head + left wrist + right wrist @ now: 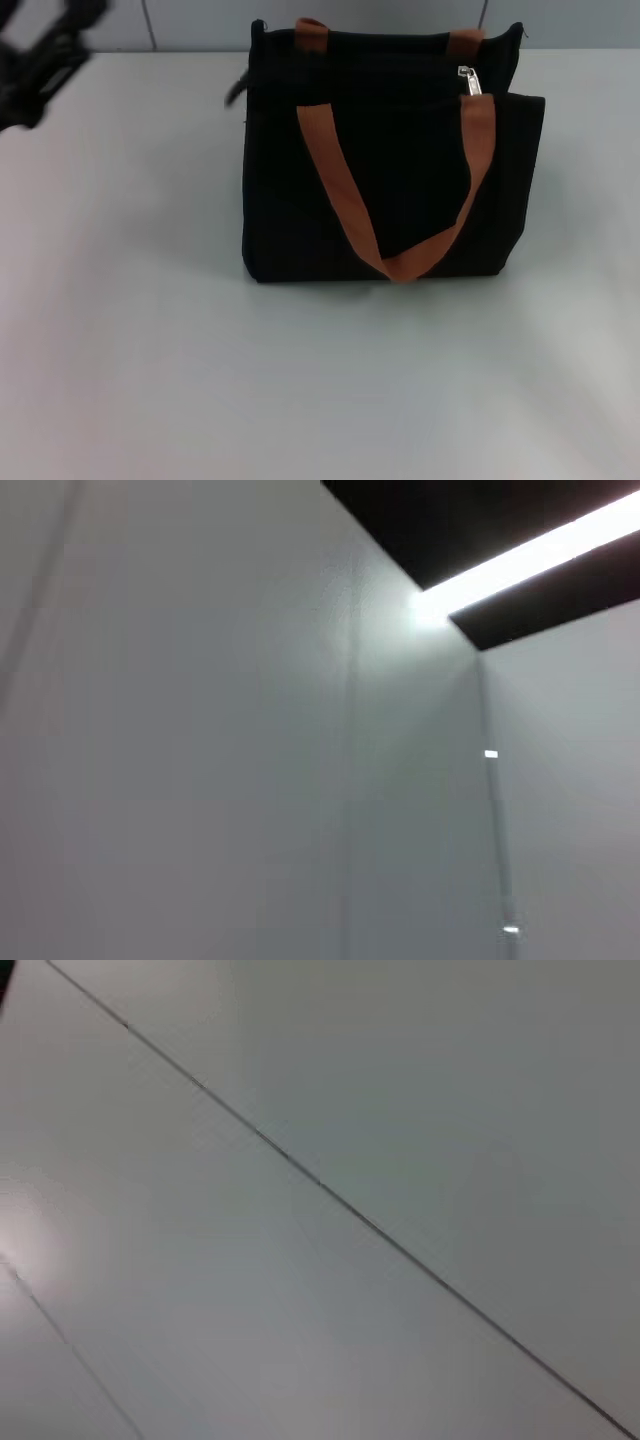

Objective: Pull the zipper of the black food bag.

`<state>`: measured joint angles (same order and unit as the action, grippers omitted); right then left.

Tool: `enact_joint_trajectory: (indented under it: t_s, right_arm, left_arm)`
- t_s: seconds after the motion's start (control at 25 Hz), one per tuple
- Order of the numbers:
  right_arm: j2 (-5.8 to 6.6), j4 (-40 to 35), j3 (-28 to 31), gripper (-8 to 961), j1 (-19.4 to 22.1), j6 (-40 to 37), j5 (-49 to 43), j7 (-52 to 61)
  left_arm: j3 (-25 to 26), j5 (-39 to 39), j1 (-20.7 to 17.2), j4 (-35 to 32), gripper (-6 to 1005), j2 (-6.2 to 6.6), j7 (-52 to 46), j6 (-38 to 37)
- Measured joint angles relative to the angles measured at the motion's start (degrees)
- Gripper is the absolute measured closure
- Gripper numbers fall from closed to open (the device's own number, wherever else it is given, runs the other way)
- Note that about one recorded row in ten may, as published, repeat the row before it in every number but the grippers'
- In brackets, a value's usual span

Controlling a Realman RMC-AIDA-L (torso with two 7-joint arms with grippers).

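The black food bag stands upright at the middle back of the white table in the head view, with two orange-brown handles; the near handle hangs down its front. The zipper's silver pull tab sits on the top of the bag near its right end. My left gripper is raised at the far upper left, blurred, well away from the bag. My right gripper is out of view. Both wrist views show only pale walls and ceiling, with no bag and no fingers.
The white table spreads in front of the bag and to both sides. A grey wall runs behind the table's far edge. A bright ceiling light strip shows in the left wrist view.
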<state>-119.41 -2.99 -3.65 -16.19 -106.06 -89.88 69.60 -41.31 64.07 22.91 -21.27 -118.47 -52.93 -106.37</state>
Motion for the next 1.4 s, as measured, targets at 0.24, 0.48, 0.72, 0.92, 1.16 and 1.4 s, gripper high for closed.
enact_joint_trajectory:
  t_s: [0.24, 0.48, 0.72, 0.92, 1.16, 1.4]
  right_arm:
    - [0.0, -0.9, -0.1, 290, -1.3, -5.5, -2.0, -9.5]
    - [-0.22, 0.5, -0.2, 264, -2.8, -13.2, -7.3, -22.5]
    - [0.1, -5.5, -7.0, 236, -8.2, -14.1, -23.8, -27.3]
    - [0.13, -8.0, -12.6, 200, -10.2, -7.0, -29.1, -27.1]
    - [0.15, -9.9, -19.4, 200, -9.7, -1.4, -29.3, -26.1]
    - [0.15, -10.6, -21.9, 200, -9.8, 1.2, -29.3, -24.4]
  left_arm:
    - [0.6, 1.1, -6.0, -1.2, 198, 1.8, -0.3, -0.9]
    - [-1.3, 15.0, -7.1, -4.7, 198, 3.18, -0.2, -4.8]
    - [-1.3, 26.1, -6.3, -9.1, 197, 2.58, -1.0, -7.2]
    - [-1.3, 36.1, -3.5, -9.6, 197, 2.17, -1.9, -5.4]
    - [-1.1, 40.6, -2.6, -10.4, 198, 1.2, -1.7, -4.2]
    - [-1.3, 41.3, -2.3, -10.3, 198, 0.84, -1.9, -1.6]
